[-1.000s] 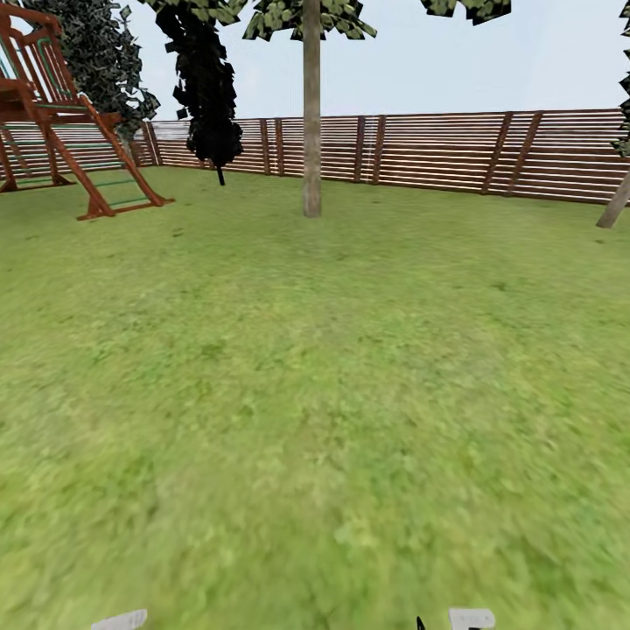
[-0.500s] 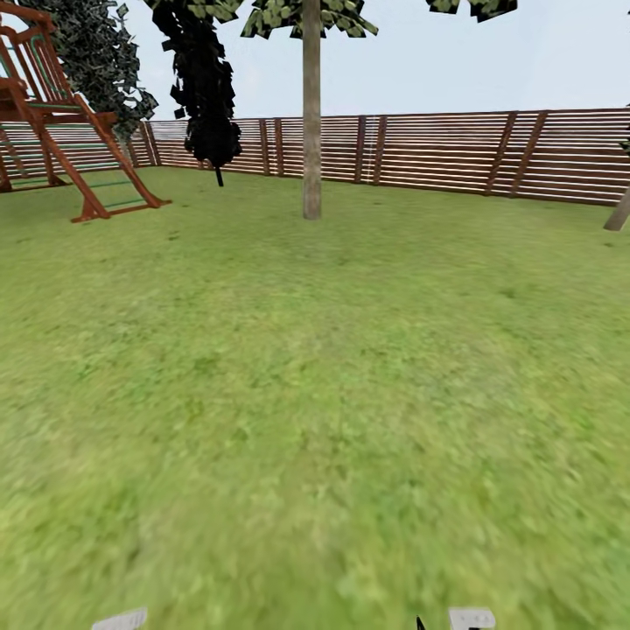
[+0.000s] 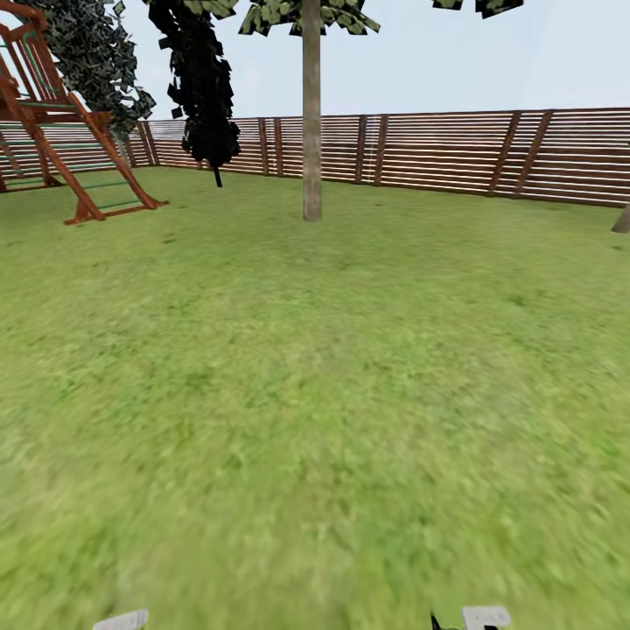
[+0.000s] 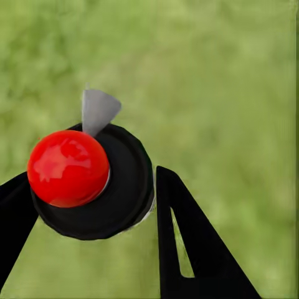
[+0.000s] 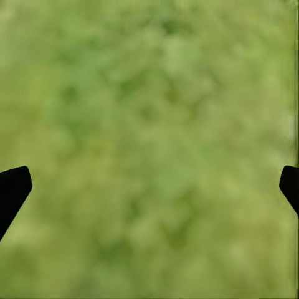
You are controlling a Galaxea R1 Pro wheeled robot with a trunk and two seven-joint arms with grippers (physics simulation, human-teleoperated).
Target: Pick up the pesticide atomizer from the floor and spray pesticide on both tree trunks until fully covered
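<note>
The pesticide atomizer (image 4: 87, 180) has a red round button, a black cap and a grey nozzle. My left gripper (image 4: 93, 212) is shut on it, black fingers (image 4: 187, 249) on either side, over blurred grass. My right gripper (image 5: 149, 187) is open with only lawn between its fingertips. Far ahead in the head view, a tall tree with a thick, straight, bare beige-grey tree trunk (image 3: 311, 114) stands on the lawn (image 3: 315, 394), foliage only at the top. I cannot make out white specks on it from here.
A brown slatted fence (image 3: 437, 153) closes the back of the garden. A red-brown wooden play frame (image 3: 61, 131) stands at the far left, with dark-leaved thin trees (image 3: 203, 87) beside it. Another trunk's base (image 3: 622, 220) shows at the right edge.
The whole head view has shifted: the play frame has slid left and the right-edge trunk almost out of frame, so the camera moved. The trunk ahead stays centred.
</note>
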